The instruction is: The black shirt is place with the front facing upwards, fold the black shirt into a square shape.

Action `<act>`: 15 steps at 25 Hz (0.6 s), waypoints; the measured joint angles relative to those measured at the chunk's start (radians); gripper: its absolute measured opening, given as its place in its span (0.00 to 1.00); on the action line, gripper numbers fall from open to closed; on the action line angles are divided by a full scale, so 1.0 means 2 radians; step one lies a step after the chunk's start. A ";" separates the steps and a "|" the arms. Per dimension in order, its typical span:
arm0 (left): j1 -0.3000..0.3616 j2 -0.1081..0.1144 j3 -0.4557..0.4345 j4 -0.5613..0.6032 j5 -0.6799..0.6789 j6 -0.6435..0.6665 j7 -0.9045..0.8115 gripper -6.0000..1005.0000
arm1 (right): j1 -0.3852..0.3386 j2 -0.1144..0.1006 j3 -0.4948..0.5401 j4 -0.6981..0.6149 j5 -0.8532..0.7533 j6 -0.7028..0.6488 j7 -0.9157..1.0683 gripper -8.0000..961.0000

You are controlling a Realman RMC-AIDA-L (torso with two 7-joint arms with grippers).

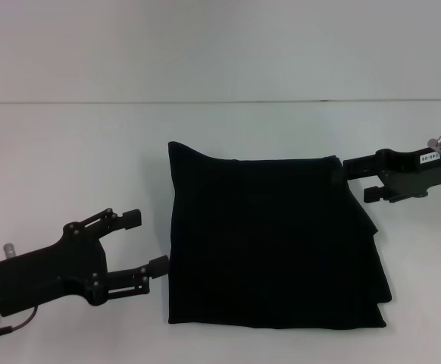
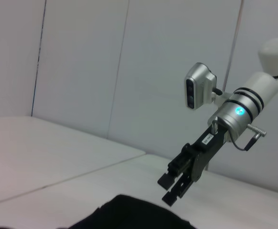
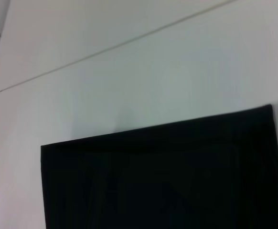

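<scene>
The black shirt (image 1: 270, 243) lies folded into a rough square in the middle of the white table, plain side up, with no lettering showing. Its layered edges step out along the right side. My left gripper (image 1: 146, 241) hovers open just off the shirt's left edge, its lower finger almost at the cloth. Beside the shirt's far right corner, my right gripper (image 1: 363, 180) is open and holds nothing. In the left wrist view the right gripper (image 2: 170, 188) hangs above a dark fold of the shirt (image 2: 129, 214). The right wrist view shows the shirt (image 3: 163, 176) with a straight far edge.
A white table (image 1: 69, 152) spreads around the shirt, and a pale wall rises behind its far edge. Nothing else lies on it. The right arm's silver wrist and camera (image 2: 198, 86) show in the left wrist view.
</scene>
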 joint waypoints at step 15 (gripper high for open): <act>0.007 -0.001 -0.010 0.002 0.025 -0.005 0.000 0.93 | -0.023 -0.010 0.004 0.042 -0.004 0.000 0.020 0.92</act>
